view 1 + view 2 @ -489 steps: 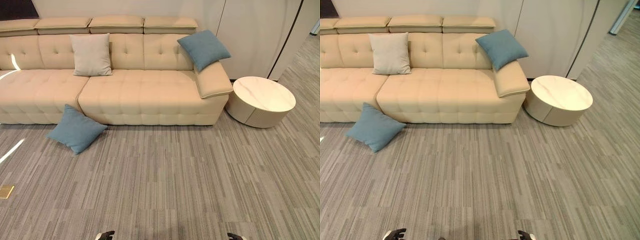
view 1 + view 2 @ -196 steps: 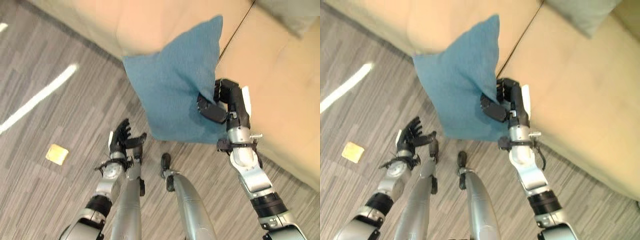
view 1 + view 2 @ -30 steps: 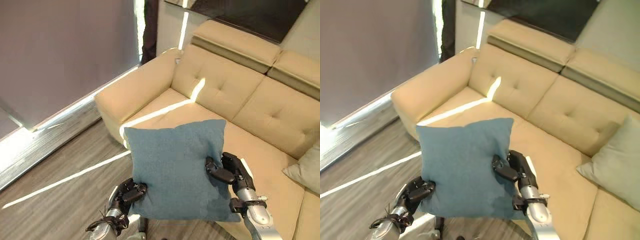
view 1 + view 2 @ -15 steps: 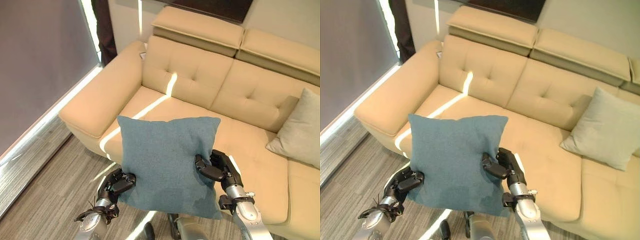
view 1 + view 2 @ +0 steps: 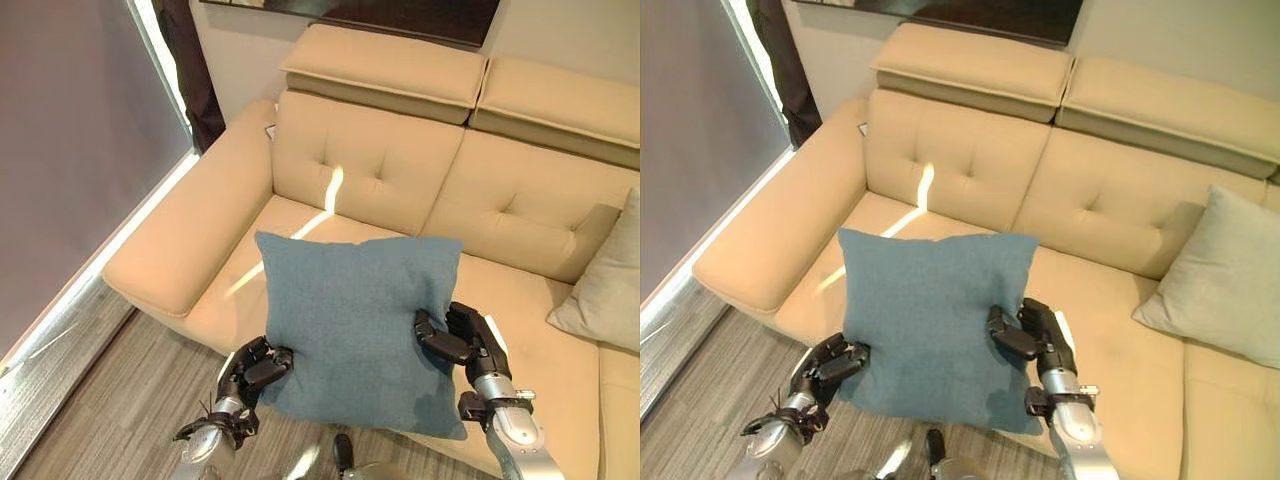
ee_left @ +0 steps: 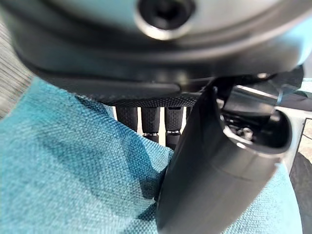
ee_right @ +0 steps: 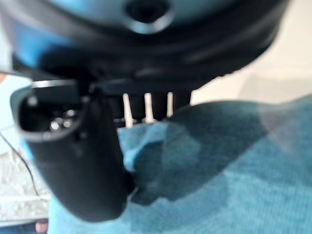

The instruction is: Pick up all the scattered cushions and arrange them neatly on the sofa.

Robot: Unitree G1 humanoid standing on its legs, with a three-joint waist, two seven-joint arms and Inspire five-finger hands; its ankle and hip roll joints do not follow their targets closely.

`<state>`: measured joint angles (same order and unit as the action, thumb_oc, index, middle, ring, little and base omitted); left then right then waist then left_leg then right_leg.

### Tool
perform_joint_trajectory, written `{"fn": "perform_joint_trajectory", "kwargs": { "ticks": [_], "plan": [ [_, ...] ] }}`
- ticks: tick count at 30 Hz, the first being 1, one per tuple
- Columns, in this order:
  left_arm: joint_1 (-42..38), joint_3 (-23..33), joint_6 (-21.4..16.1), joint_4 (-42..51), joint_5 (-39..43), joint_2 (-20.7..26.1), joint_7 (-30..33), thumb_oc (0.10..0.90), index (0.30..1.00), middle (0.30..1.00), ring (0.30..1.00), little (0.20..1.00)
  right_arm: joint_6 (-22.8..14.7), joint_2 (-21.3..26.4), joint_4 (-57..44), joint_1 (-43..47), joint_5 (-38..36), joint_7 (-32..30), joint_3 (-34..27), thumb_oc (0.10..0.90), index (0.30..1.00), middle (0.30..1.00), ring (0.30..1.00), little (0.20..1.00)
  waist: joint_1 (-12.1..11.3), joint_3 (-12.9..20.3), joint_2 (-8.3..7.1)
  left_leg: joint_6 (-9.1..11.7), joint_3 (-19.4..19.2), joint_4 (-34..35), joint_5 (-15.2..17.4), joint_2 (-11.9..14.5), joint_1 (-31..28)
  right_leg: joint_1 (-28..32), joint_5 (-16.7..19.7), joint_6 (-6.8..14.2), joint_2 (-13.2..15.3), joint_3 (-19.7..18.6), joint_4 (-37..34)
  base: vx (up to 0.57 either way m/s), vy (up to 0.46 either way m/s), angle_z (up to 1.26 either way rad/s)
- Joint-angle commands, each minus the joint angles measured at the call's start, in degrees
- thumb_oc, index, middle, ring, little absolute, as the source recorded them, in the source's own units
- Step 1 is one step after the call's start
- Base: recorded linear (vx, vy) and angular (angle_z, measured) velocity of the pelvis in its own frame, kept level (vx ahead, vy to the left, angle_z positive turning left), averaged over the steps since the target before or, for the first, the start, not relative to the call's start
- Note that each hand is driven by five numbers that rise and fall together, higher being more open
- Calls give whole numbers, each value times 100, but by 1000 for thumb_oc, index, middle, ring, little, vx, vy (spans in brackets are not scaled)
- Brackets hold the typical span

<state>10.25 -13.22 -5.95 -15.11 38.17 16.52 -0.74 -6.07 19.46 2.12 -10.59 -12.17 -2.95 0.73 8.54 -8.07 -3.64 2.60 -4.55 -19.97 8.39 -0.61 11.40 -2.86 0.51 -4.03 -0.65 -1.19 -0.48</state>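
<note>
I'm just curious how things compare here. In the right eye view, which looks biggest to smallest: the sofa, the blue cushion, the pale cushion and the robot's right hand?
1. sofa
2. blue cushion, though it is held nearer the camera
3. pale cushion, partly cut off by the edge, so unsure against the blue one
4. right hand

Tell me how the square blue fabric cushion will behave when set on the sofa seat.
The square blue fabric cushion looks soft: its edge dents where the right hand and left hand pinch it. It keeps its flat shape while held upright, so it is probably fairly firm and light. Its coarse weave suggests little slipping on the beige tufted sofa.
</note>
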Motion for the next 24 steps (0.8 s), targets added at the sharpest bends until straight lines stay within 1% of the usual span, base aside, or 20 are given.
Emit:
{"fn": "perform_joint_trajectory", "kwargs": {
  "ticks": [1,2,3,4,5,6,8,11,12,13,14,15,16,17,18,19,20,21,22,24],
  "plan": [
    [-592,-236,-770,1045,145,-213,-570,400,300,300,300,300,-757,21,-549,414,-160,125,184,400,300,300,300,300,-54,486,-190,-15,197,664,-170,-39,-149,71,-240,788,77,-511,83,203,95,-57],
    [-645,-246,-797,1085,196,-211,-527,400,300,300,300,300,-749,26,-517,470,-164,87,190,400,300,300,300,300,-148,440,-175,59,487,1009,-479,-22,75,192,-294,798,40,-682,12,207,110,-67],
    [-687,-246,-818,1106,230,-208,-510,400,300,300,300,300,-755,25,-491,500,-141,56,185,400,300,300,300,300,-212,403,-168,96,659,1091,-651,-22,256,244,-330,796,13,-776,13,269,164,-68],
    [-735,-260,-839,1120,276,-213,-476,400,300,300,300,300,-760,27,-481,545,-129,15,188,400,300,300,300,300,-263,349,-174,110,785,1142,-767,-37,387,305,-384,797,17,-879,33,197,158,-74],
    [-740,-275,-839,1130,251,-204,-503,400,300,300,300,300,-746,25,-481,565,-97,16,170,400,300,300,300,300,-267,378,-105,65,854,1371,-735,-19,276,313,-439,817,-2,-939,62,203,201,-85],
    [-724,-285,-819,1131,229,-207,-534,400,300,300,300,300,-748,22,-485,556,-57,29,144,400,300,300,300,300,-275,390,-71,49,803,1542,-763,17,127,339,-501,836,19,-952,100,195,229,-63],
    [-758,-301,-819,1128,159,-128,-528,400,300,300,300,300,-742,-15,-462,601,-23,17,156,400,300,300,300,300,-250,458,-50,-21,663,1602,-759,10,33,244,-544,926,153,-985,328,177,255,-59],
    [-809,-255,-803,1118,61,24,-503,400,300,300,300,300,-721,-122,-485,723,20,61,283,400,300,300,300,300,-255,445,-85,-149,307,1595,-663,21,-69,-45,-465,1132,290,-1137,750,95,204,-82],
    [-834,-191,-819,1122,50,127,-454,400,300,300,300,300,-706,-207,-458,815,24,57,365,400,300,300,300,300,-302,419,-122,-208,84,1564,-598,40,-120,-196,-262,1248,356,-1075,913,105,193,-43],
    [-797,-106,-846,1109,27,168,-404,400,300,300,300,300,-710,-277,-421,842,43,46,407,400,300,300,300,300,-373,436,-139,-264,-108,1592,-535,65,-213,-279,-96,1323,449,-793,988,163,204,-81],
    [-723,-61,-844,1099,6,165,-394,400,300,300,300,300,-698,-314,-424,805,64,57,398,400,300,300,300,300,-372,479,-131,-290,-202,1706,-514,42,-365,-350,12,1348,442,-552,948,203,186,-121],
    [-685,-58,-839,1064,-26,149,-389,400,300,300,300,300,-702,-325,-402,789,76,50,405,400,300,300,300,300,-363,512,-118,-308,-241,1798,-510,6,-478,-407,-3,1315,354,-438,844,235,172,-131],
    [-637,-6,-836,1061,-41,147,-370,400,300,300,300,300,-711,-325,-378,768,71,30,394,400,300,300,300,300,-382,558,-102,-312,-325,1940,-488,-33,-643,-438,-69,1246,285,-95,541,156,105,-66],
    [-636,-6,-836,1061,-41,146,-370,400,300,300,300,300,-711,-324,-379,766,71,30,395,400,300,300,300,300,-378,552,-100,-312,-319,1949,-489,-33,-657,-423,-69,1246,285,-89,534,139,61,-13],
    [-634,5,-843,1053,-68,147,-305,400,300,300,300,300,-716,-340,-330,766,79,4,409,400,300,300,300,300,-399,550,-90,-309,-374,2024,-490,-34,-727,-546,-17,1224,303,225,473,102,10,0],
    [-625,57,-858,1118,-111,130,-340,400,300,300,300,300,-700,-335,-344,691,102,-53,314,400,300,300,300,300,-400,580,-93,-301,-373,2090,-529,-86,-759,-388,36,1253,364,393,174,101,10,1],
    [-621,56,-857,1120,-113,129,-339,400,300,300,300,300,-698,-335,-347,687,103,-53,315,400,300,300,300,300,-402,579,-93,-301,-374,2103,-535,-87,-770,-380,41,1254,363,392,165,99,13,7],
    [-629,45,-846,1111,-118,69,-340,400,300,300,300,300,-723,-307,-334,646,162,-99,268,400,300,300,300,300,-379,594,-66,-300,-338,2209,-560,-111,-822,-364,-13,1197,285,202,152,83,16,12],
    [-631,75,-871,1123,-134,35,-308,400,300,300,300,300,-732,-316,-338,609,198,-135,230,400,300,300,300,300,-370,606,-40,-296,-327,2314,-591,-127,-860,-376,-1,1202,243,117,123,118,17,11],
    [-687,83,-925,1124,-181,36,-260,400,300,300,300,300,-761,-271,-326,666,230,-237,184,400,300,300,300,300,-366,644,11,-280,-389,2461,-617,-143,-932,-352,45,1205,256,223,-25,107,-10,10]
  ]
}}
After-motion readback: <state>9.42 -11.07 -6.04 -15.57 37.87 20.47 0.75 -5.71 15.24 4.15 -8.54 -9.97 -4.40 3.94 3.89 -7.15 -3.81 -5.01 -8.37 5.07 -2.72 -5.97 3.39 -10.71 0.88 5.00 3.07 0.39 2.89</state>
